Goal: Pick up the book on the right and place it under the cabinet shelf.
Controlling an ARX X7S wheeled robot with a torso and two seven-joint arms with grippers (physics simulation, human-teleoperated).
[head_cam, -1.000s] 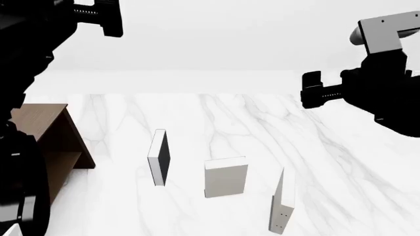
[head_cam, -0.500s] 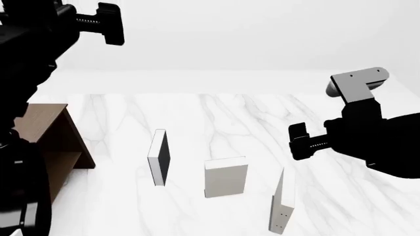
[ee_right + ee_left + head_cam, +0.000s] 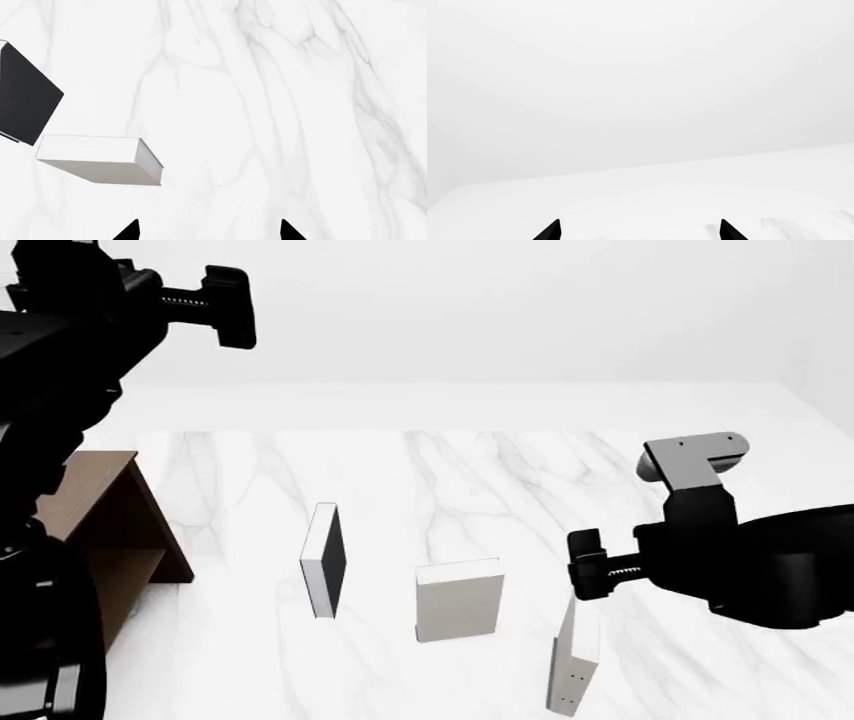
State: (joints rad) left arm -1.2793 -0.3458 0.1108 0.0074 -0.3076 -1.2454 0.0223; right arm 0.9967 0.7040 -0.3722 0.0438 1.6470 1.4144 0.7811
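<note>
White marble with grey veins makes up the table (image 3: 441, 470), and three books stand upright on its near part. The book (image 3: 575, 665) meant for the task is the rightmost one, thin and pale, with tiny dark dots low on its narrow edge. The right gripper (image 3: 589, 565) hangs just above its top edge; from the head view contact cannot be judged. In the right wrist view only two dark fingertips (image 3: 128, 231) show, set well apart, so that gripper (image 3: 208, 232) is spread wide with nothing between them, and the task's book is out of that frame.

A grey book (image 3: 459, 601) stands just left of it, and a book with a black face (image 3: 323, 560) stands further left. The wrist view shows both, the black-faced one cut by the frame edge.

At far left sits the brown cabinet (image 3: 118, 525), partly hidden behind the left arm. The left gripper (image 3: 227, 307) is held high over the table's far left; its fingertips (image 3: 724, 231) also stand apart, holding nothing. Pale, bare wall fills the background.
</note>
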